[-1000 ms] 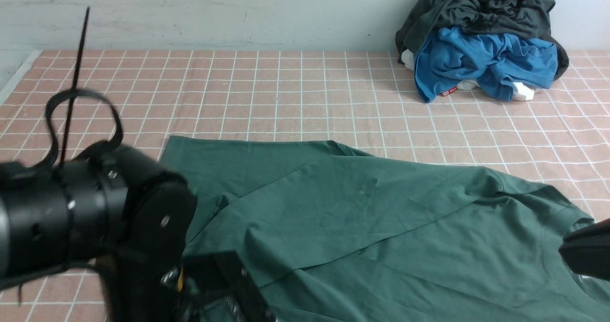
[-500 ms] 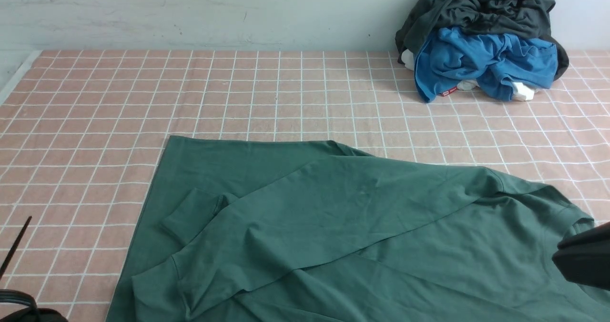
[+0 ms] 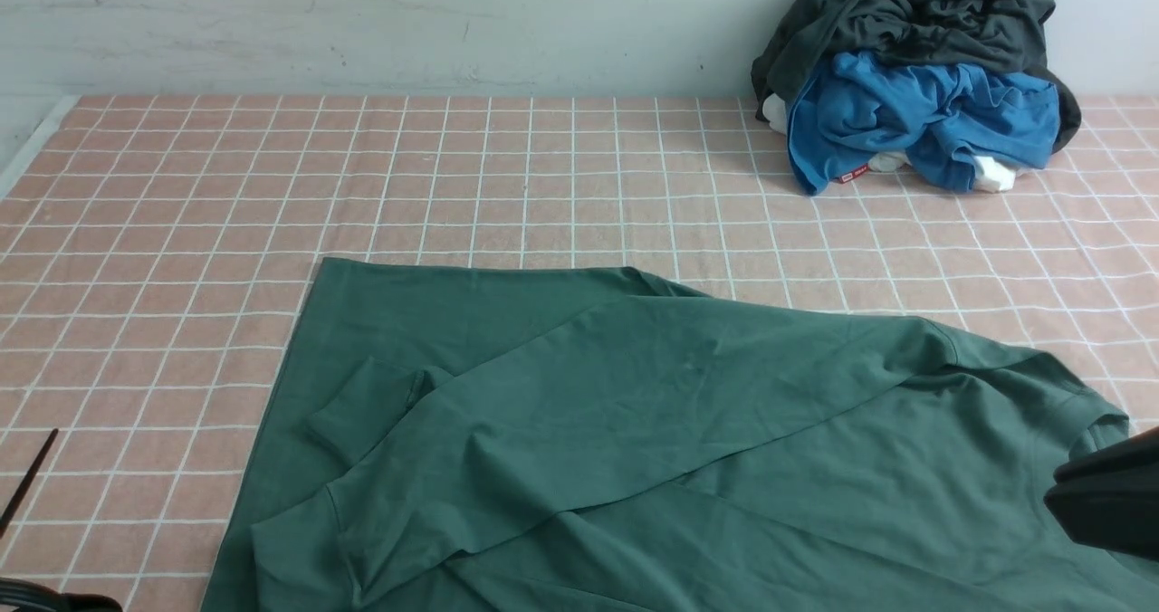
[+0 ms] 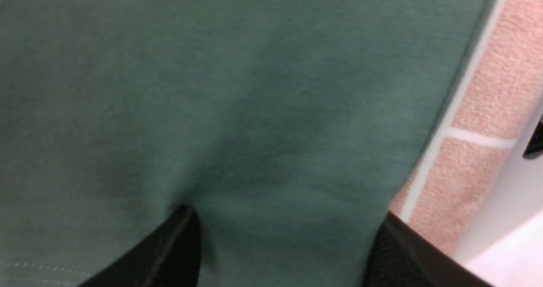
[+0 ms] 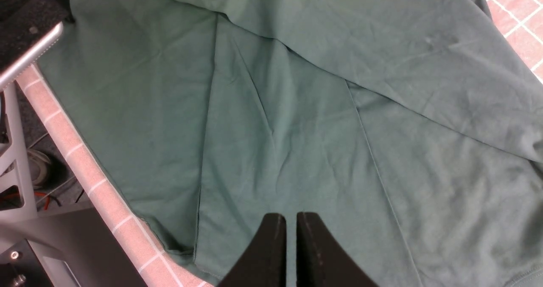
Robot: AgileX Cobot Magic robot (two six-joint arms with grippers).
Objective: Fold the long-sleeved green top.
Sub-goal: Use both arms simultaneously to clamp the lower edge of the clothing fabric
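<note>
The green long-sleeved top (image 3: 634,431) lies spread over the near half of the table, one sleeve folded slantwise across its body, the cuff (image 3: 362,408) at the left. My left gripper (image 4: 286,232) hovers close over the green fabric by the garment's edge; its jaws stand wide apart with nothing between them. My right gripper (image 5: 290,219) hangs above the top's body with its fingers (image 5: 271,236) almost touching and nothing pinched. In the front view only a dark part of the right arm (image 3: 1105,503) shows at the right edge.
A pile of dark grey and bright blue clothes (image 3: 914,78) sits at the back right against the wall. The pink checked table cover (image 3: 543,177) lies bare behind the top. The table's near edge (image 5: 106,193) shows in the right wrist view.
The left arm has dropped out of the front view's left foreground, uncovering the folded sleeve and cuff. The right arm has barely shifted.
</note>
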